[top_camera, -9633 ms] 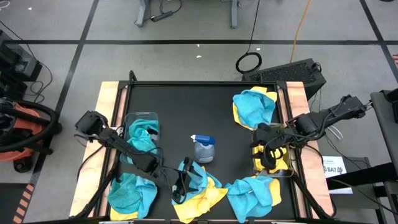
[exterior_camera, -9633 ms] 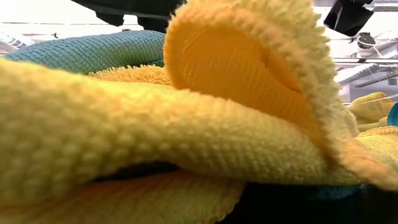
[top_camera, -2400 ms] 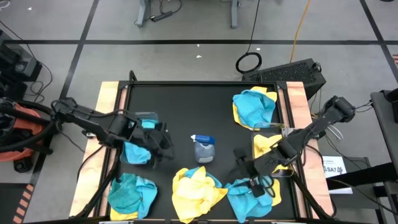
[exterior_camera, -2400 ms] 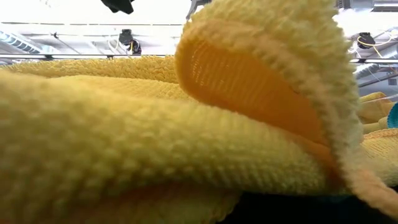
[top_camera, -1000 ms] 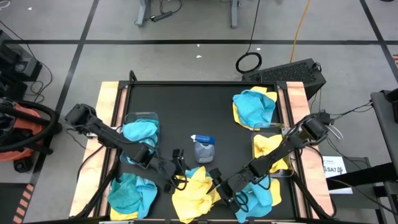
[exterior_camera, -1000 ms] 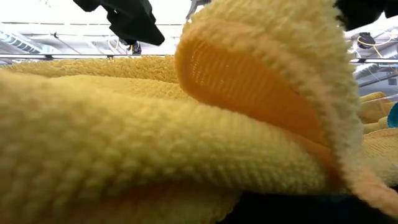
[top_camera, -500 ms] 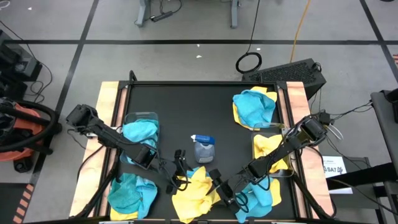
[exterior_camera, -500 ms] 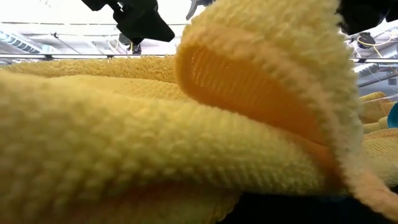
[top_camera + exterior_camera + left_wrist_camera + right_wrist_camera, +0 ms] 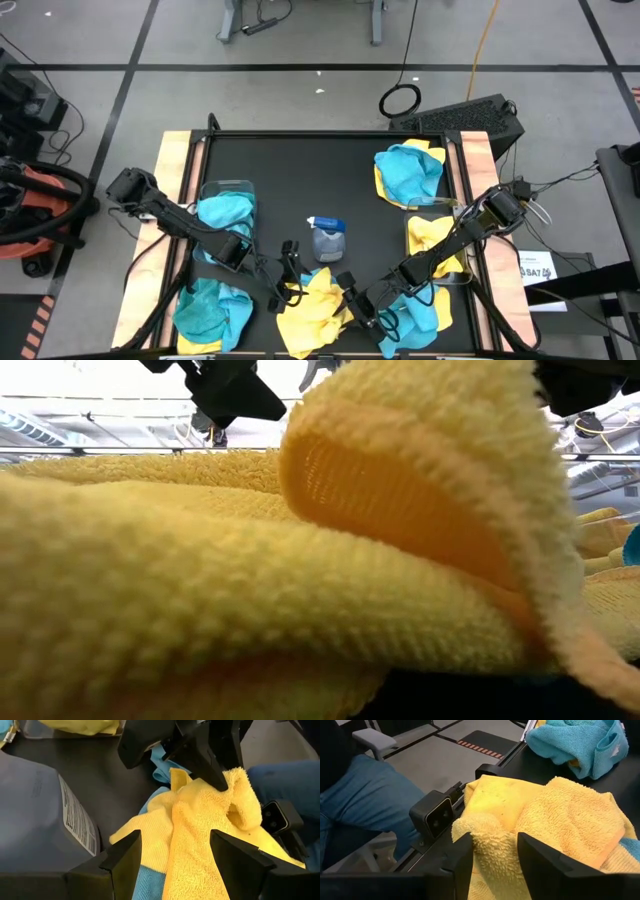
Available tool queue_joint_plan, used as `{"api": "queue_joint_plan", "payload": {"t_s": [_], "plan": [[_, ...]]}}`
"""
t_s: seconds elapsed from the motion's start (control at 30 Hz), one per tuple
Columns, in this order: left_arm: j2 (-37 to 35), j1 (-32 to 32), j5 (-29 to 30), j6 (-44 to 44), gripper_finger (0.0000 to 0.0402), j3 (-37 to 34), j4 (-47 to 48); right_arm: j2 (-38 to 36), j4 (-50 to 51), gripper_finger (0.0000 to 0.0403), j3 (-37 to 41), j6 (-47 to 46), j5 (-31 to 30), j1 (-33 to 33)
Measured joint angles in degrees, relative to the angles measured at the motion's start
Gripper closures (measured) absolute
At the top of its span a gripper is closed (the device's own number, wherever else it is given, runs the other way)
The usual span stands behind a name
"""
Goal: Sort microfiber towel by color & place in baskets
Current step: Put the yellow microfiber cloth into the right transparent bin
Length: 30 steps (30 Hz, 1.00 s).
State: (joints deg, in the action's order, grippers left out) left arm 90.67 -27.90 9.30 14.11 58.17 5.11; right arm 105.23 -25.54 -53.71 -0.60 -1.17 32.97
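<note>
The right gripper is poised around a raised fold of the yellow microfiber towel at the surface's front edge, jaws not yet clamped. The left gripper hovers released over the same towel. Seat the fold deep, then lift straight toward the yellow-filled basket.

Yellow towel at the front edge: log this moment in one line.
right claw: closing on yellow towel | left claw: open beside it | baskets: part filled
</note>
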Motion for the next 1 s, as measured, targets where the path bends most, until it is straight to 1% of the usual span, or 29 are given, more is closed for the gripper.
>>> {"api": "queue_joint_plan", "payload": {"t_s": [1.0], "plan": [[0.0,0.0,0.0,-1.3,0.0162,0.0,-0.4,0.0,0.1,0.0259,0.0,-0.1,0.0,0.0]]}}
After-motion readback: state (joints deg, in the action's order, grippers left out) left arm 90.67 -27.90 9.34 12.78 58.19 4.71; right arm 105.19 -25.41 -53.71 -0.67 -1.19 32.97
